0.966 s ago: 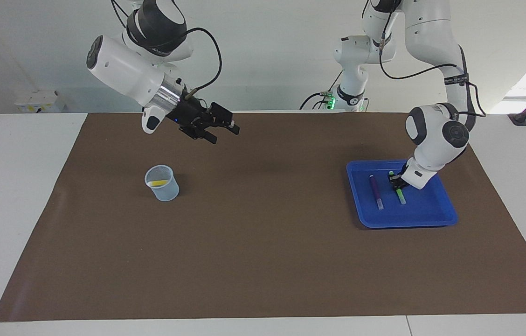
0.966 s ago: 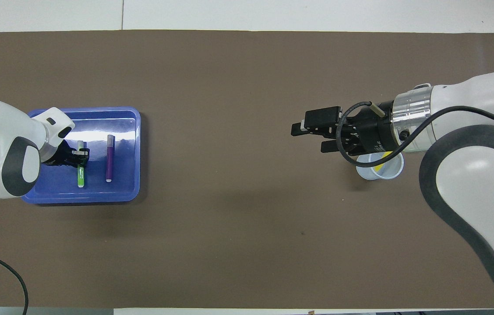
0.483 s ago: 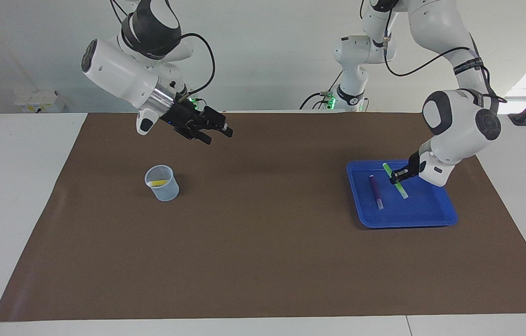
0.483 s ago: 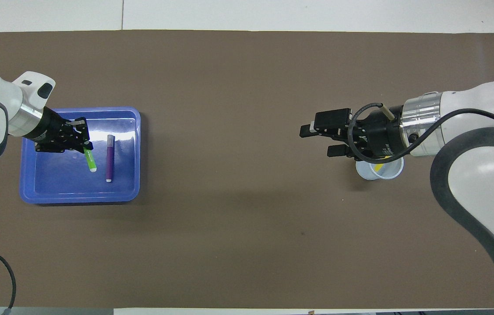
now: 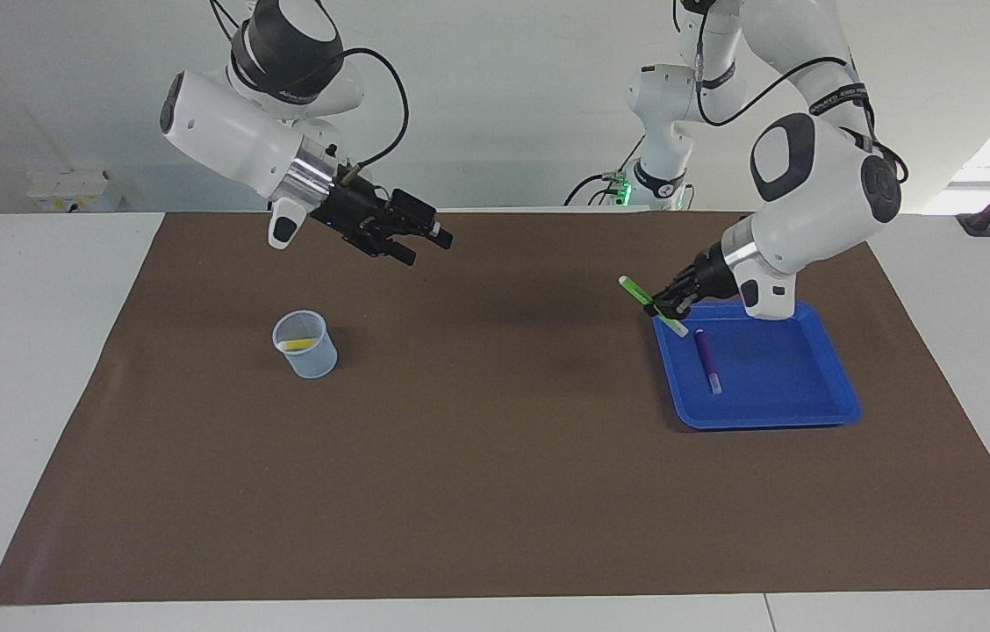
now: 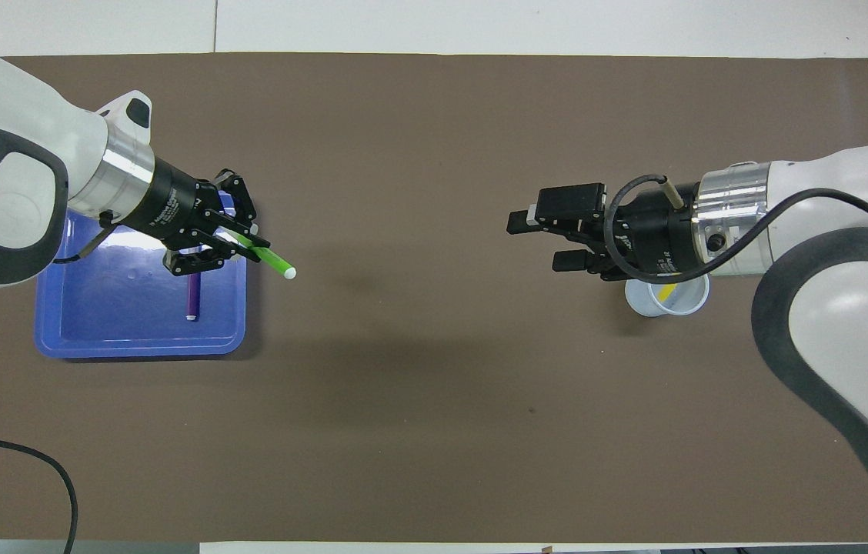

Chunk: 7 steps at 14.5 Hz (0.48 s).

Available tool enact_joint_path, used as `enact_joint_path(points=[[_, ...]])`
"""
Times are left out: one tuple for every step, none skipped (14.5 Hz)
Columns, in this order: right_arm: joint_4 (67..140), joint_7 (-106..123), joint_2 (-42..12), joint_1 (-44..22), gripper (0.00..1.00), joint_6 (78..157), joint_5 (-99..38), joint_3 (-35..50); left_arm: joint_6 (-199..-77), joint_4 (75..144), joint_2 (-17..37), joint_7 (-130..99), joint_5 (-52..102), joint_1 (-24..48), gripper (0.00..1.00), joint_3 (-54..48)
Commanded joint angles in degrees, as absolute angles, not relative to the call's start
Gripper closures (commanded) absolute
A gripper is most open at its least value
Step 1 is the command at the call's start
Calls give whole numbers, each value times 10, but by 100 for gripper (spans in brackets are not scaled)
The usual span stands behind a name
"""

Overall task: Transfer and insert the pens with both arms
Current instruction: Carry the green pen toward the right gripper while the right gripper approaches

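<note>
1 green pen clamped by left gripper above tray.

My left gripper hangs over the rim of the shallow blue plastic tray, at its corner toward the right arm's end of the table, clamped on the slim green marker pen, which tilts. The slim purple marker pen lies flat in the tray. My right gripper, fingers apart and holding nothing, hangs over the brown mat, well apart from the tray. A clear plastic cup with a yellow pen inside stands well apart from the tray, toward the right arm's end.
</note>
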<state>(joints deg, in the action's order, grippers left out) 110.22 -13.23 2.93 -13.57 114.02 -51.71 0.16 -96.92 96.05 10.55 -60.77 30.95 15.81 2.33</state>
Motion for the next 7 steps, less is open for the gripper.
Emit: enact_joint_path(points=[[1108, -140, 42, -156, 0, 1161, -526, 4, -988, 968, 95, -726, 368, 195, 100, 31], [1107, -141, 45, -155, 0, 1171, -527, 4, -1011, 974, 91, -772, 380, 216, 100, 31], [1107, -140, 45, -154, 0, 1184, -527, 4, -1036, 983, 85, -816, 389, 230, 100, 31], [1107, -140, 44, -154, 0, 1200, -528, 4, -1055, 997, 77, -851, 404, 243, 100, 31], [1108, -140, 44, -155, 0, 1208, -528, 4, -1066, 1011, 65, -872, 419, 251, 100, 31], [1108, -140, 44, -155, 0, 1210, -528, 4, -1084, 1032, 49, -884, 432, 260, 100, 31], [1108, -141, 44, -155, 0, 1210, -530, 4, -1104, 1053, 34, -898, 445, 267, 100, 31]])
